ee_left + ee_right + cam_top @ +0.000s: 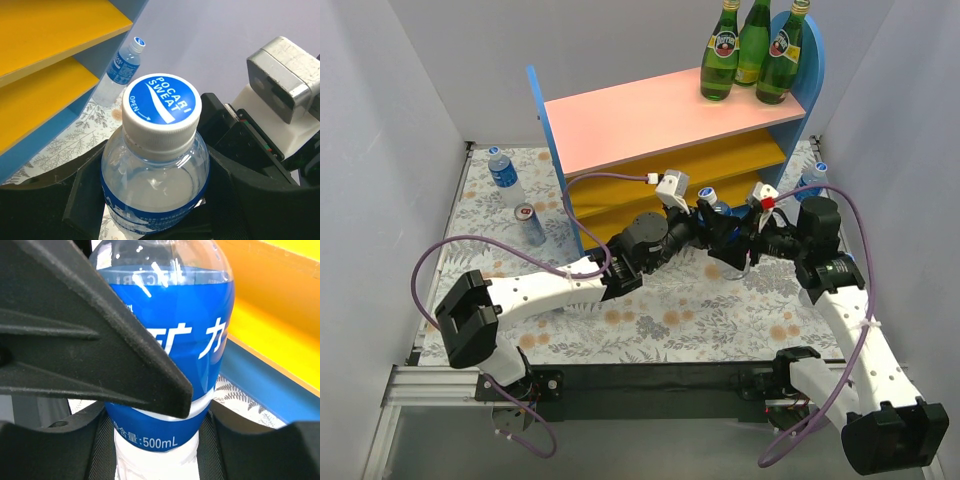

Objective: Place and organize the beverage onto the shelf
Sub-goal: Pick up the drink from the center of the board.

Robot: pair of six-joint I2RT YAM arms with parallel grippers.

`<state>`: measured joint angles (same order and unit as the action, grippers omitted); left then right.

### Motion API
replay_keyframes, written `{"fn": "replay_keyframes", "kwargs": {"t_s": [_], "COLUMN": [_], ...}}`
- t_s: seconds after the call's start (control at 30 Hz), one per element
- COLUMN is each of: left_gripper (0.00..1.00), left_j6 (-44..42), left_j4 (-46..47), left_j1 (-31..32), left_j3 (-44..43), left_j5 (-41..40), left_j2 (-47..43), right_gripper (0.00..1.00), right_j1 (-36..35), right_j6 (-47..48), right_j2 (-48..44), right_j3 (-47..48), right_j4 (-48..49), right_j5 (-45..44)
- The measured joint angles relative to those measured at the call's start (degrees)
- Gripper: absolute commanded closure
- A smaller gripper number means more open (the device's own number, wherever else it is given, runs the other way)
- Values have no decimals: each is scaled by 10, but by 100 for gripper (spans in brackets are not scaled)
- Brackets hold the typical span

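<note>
My left tool (698, 222) is opening around a plastic bottle (161, 107) with a blue cap and label, upright just in front of the shelf (548, 120), level with the orange lower boards (720, 160). My right tool (728, 232) has its fingers either side of the same bottle's label. They are gripping it, so I judge this to be a hand-over in mid-step.

The task looks under halfway done. The three green glass bottles (757, 45) stand together at the right end of the pink top board (630, 120), so that group is placed. The parts of the lower boards I can see carry nothing.

What is left, as far as I can see:
- the bottle I hold, not yet on a board
- a second plastic bottle (506, 177) upright on the worktop (700, 310), left of the shelf
- a can (529, 225) just beside it
- a third plastic bottle (813, 180) by the shelf's right side panel

Any other drinks are hidden from me, perhaps behind my arms
</note>
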<state>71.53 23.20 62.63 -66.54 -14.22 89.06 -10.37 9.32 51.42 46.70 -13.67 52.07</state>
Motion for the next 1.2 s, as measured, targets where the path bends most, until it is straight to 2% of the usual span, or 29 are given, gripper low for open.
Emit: {"fn": "replay_keyframes", "kwargs": {"t_s": [0.1, 0.2, 0.43, 0.67, 0.8, 0.97, 1.2], "left_gripper": [34, 29, 26, 26, 27, 28, 29], "left_j6": [-2, -4, -16, -49, -99, -153, -172], "left_j4": [-4, -20, -33, -56, -83, -113, -118], "left_j1": [1, 4, 4, 4, 4, 4, 5], "left_j3": [0, 0, -3, -14, 25, 137, 279], "left_j5": [8, 15, 19, 63, 135, 226, 256], "left_j2": [-8, -26, -130, -209, -251, -317, -376], "right_gripper": [99, 99, 99, 99, 99, 99, 99], "right_j1": [6, 11, 32, 33, 33, 33, 30], "right_j6": [10, 32, 114, 176, 207, 239, 182], "right_j2": [-15, -30, -40, -25, 2, 54, 179], "right_j3": [0, 0, 0, 29, 116, 286, 548], "right_j4": [-10, -21, -99, -184, -240, -295, -316], "right_j5": [0, 18, 35, 18, -5, -6, 53]}}
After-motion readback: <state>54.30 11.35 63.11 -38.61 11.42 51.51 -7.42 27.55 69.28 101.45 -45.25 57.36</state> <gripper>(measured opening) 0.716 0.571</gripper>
